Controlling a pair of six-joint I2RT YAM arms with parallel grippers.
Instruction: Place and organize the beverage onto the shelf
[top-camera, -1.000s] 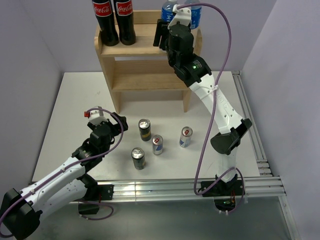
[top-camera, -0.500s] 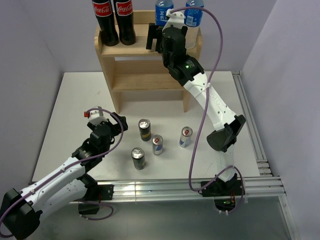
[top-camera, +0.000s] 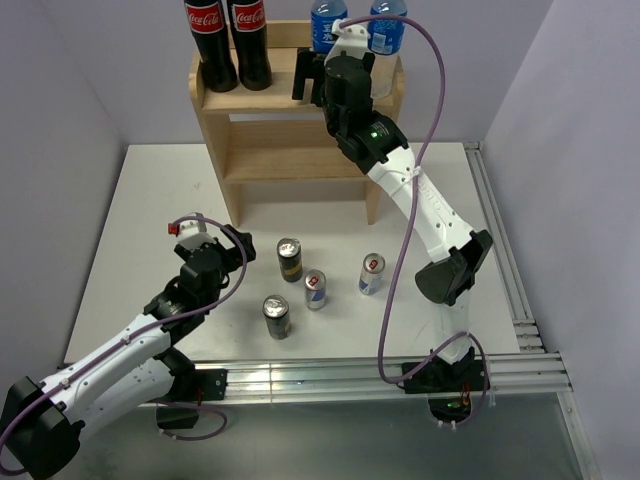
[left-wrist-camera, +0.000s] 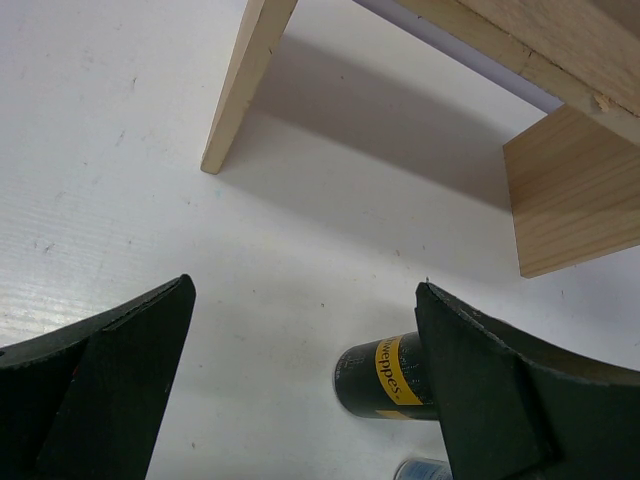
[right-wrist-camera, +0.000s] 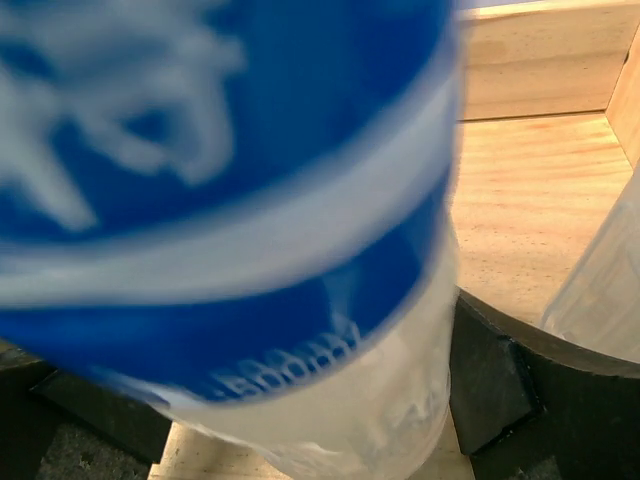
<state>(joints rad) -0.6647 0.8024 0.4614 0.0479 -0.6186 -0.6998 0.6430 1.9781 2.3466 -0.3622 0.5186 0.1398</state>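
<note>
Spreading across most of the overhead view, the white tabletop (top-camera: 150, 200) carries the wooden shelf (top-camera: 290, 162) at its far edge. The right arm (top-camera: 420, 200) stretches up to the right half of the shelf's top tier. There the right gripper (right-wrist-camera: 270, 410) has one water bottle (right-wrist-camera: 230, 200) standing between its fingers; the wrist view is too blurred to tell whether they pinch it or only flank it. The left arm (top-camera: 120, 355) lies low over the near left of the tabletop, and the left gripper (left-wrist-camera: 300, 295) is spread wide with nothing between its fingers. Two cola bottles (top-camera: 212, 45) stand side by side at the top tier's left end, and the second water bottle (top-camera: 387, 25) stands at its right end. Four cans stand upright on the tabletop in front of the shelf. They are a dark can (top-camera: 289, 258), a second dark can (top-camera: 276, 315) nearer the arms, a blue-silver can (top-camera: 315, 288) between them, and a second blue-silver can (top-camera: 371, 272) further right
</note>
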